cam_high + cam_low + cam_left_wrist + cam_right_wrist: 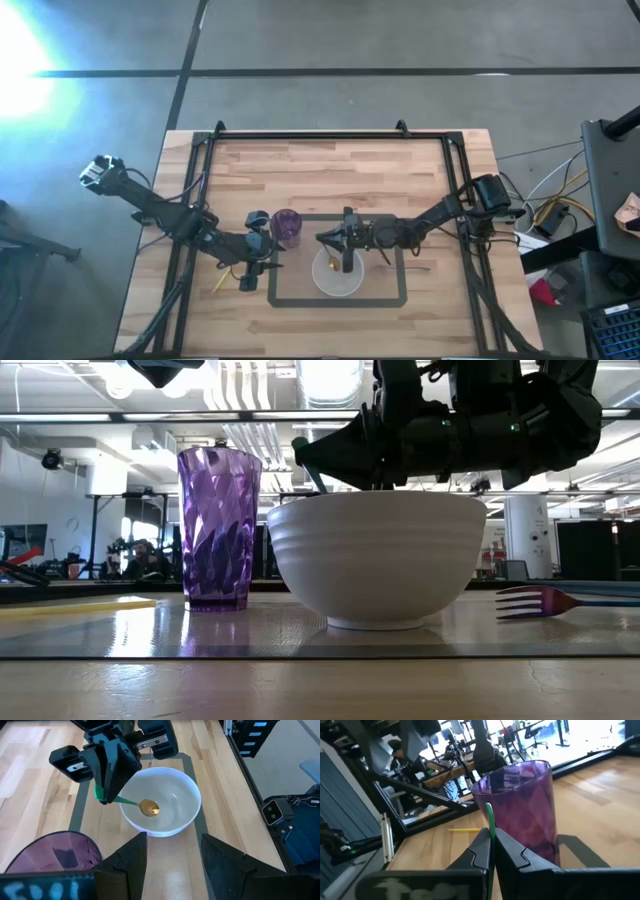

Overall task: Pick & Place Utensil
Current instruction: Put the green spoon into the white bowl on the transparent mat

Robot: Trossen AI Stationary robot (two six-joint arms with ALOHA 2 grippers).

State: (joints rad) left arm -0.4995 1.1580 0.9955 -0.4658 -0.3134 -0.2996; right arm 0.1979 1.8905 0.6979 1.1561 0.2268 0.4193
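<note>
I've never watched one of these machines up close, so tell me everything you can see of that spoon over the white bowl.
The spoon with a green handle and golden metal-looking head is held by its handle in the shut right gripper, slanting down into the white ribbed bowl. Its round head hangs low inside the bowl; whether it touches the bottom I cannot tell. From the right wrist view the thin green handle sticks up between the closed fingers. The bowl stands on a dark-edged mat.

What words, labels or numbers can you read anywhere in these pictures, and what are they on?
None can be read.
Pale marks on the left hand, seen at the frame's bottom edge: too blurred.
Pale marks on the right hand: too blurred.
Cup, bowl, fork: no print.
</note>
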